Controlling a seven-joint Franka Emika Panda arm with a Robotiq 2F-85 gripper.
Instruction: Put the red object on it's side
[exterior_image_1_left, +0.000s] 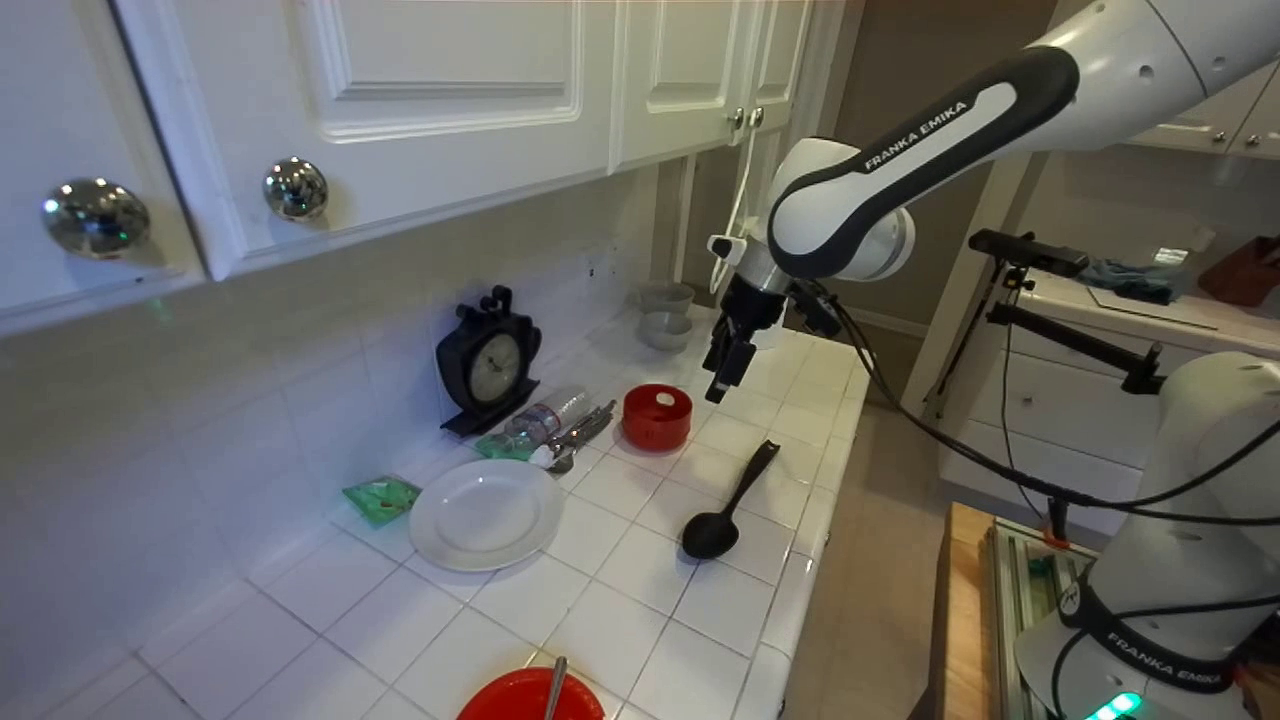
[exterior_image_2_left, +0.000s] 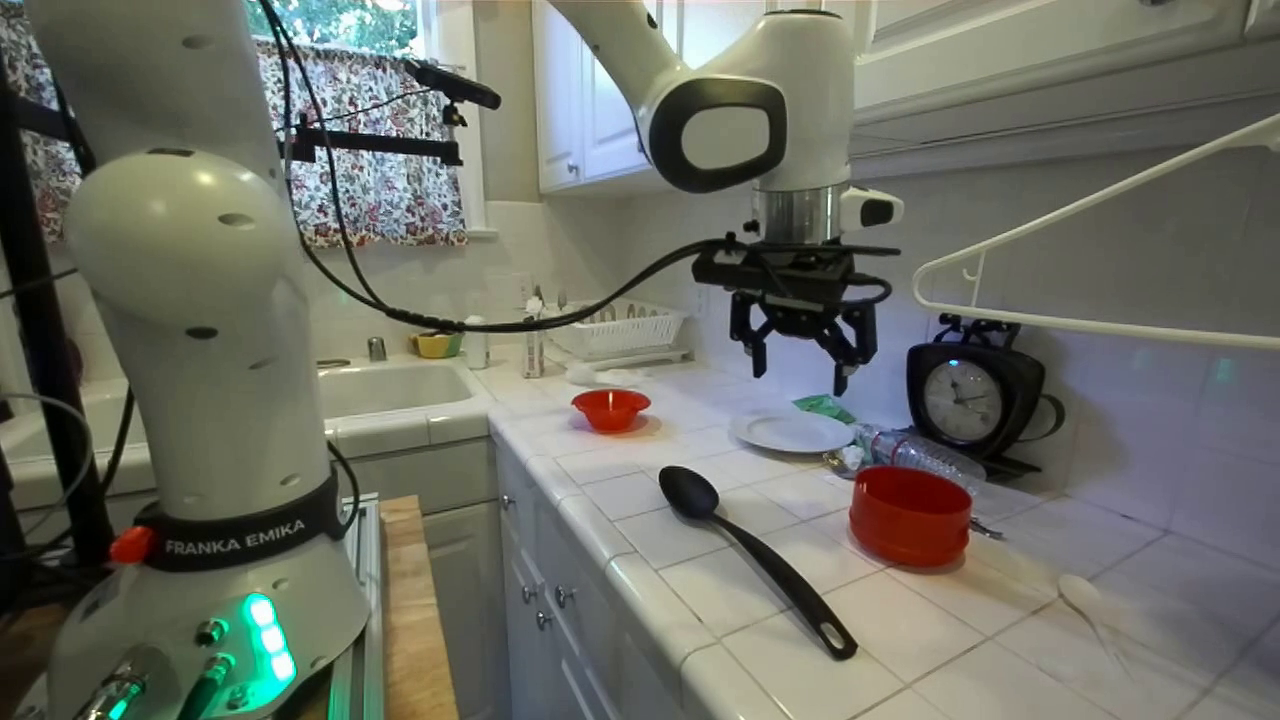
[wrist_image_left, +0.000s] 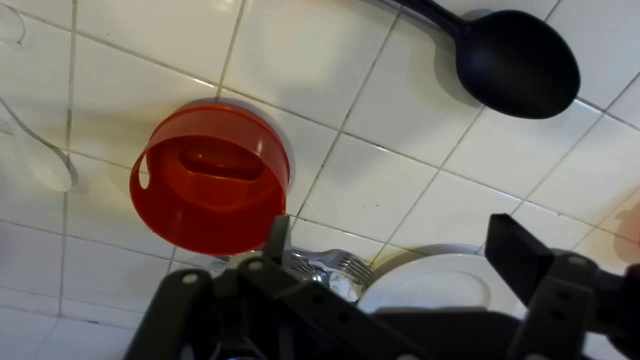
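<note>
while the arm (exterior_image_1_left: 920, 165) slants down and outward from above its base (exterior_image_1_left: 1150, 590) in an exterior view, its wrist (exterior_image_2_left: 795, 212) is bent so that the hand (exterior_image_2_left: 800, 378) hangs above the tiled surface (exterior_image_1_left: 640, 570), pointing steeply down; the 2 fingers (exterior_image_2_left: 759, 355) are spread wide, with only air between them, and the hand has hold of nothing; in the wrist view their tips stand well apart in the lower half; the red cup (exterior_image_2_left: 908, 520) stands upright on the surface, mouth up, lower than the hand and off to 1 side, touched by neither finger; the wrist view looks into it and shows an oval hole in its wall near the rim; metal cutlery (wrist_image_left: 332, 259) lies just beside it, next to a clear bottle (exterior_image_2_left: 925, 455) on its side and near a white plate (exterior_image_1_left: 487, 510); a black spoon (exterior_image_1_left: 712, 535) lies nearer the surface's front edge; well apart from the cup, past the plate, sits a wider red bowl (exterior_image_2_left: 612, 412), with a metal handle (exterior_image_1_left: 554, 690) sticking out of it in an exterior view.
</note>
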